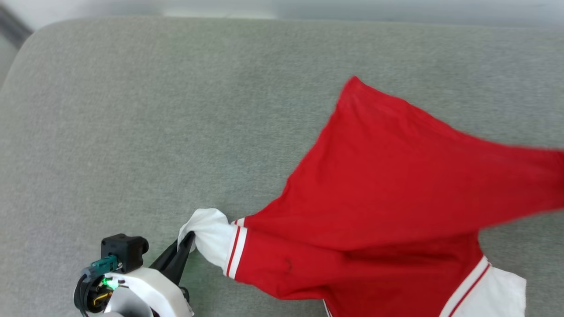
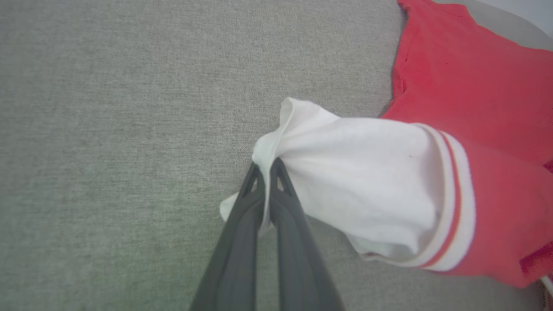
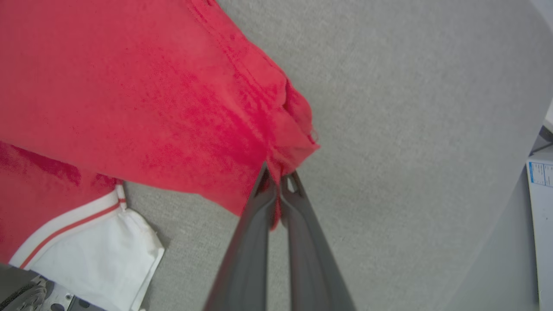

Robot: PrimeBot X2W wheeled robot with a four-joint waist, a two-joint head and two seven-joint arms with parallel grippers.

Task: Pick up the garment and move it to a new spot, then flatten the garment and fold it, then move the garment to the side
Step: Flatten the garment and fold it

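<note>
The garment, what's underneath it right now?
The grey cushioned surface shows all around the garment and continues beneath it. Its raised red part overhangs a lower layer of the same shirt. Anything else under the cloth is covered.

The red garment point(image 1: 387, 189) spreads over the right half of the grey fabric worktop point(image 1: 132, 132), one corner pointing toward the far edge. At lower left, the left claw point(image 1: 188, 240) pinches its bunched white sleeve point(image 1: 211, 235); another white sleeve point(image 1: 489, 295) lies bottom right.
</note>
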